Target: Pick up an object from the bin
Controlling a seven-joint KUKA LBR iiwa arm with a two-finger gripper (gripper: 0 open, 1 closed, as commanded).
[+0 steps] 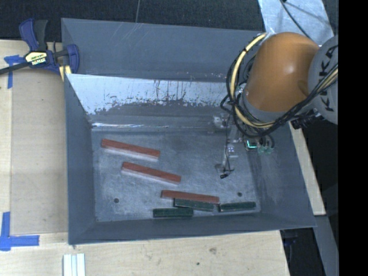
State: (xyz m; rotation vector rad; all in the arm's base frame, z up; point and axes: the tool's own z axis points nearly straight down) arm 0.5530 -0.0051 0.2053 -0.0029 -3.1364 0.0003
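Bin: you have a grey metal bin (80, 171) with sloping walls and a flat floor; six slim bars lie in it, all flat.
Red-brown bars: the upper red-brown bar (130, 149) lies left of centre. The middle red-brown bar (151, 173) is near it, below and a little to the right, and the two lie apart. The lower red-brown bar (190, 196) lies toward the front wall.
Green bars: the middle green bar (194, 205) lies right along the front edge of the lower red-brown bar. The left green bar (172, 213) is just beside it at the foot of the front wall. The right green bar (237, 207) lies just past the right end of the lower red-brown bar.
Tool: your tool (223, 174) hangs over bare floor in the right half of the bin. You cannot tell whether it is wide or narrow.
Nearest things: the lower red-brown bar and the right green bar lie closest to the tool, both toward the front and both apart from it.
Arm: the orange cover (282, 71) sits over the bin's right rear corner, with looped cables (234, 91) around it.
Surface: the bin floor looks scuffed, and dark streaks run down the back wall (161, 99).
Room: you see a dark ground (190, 4) behind the bin.
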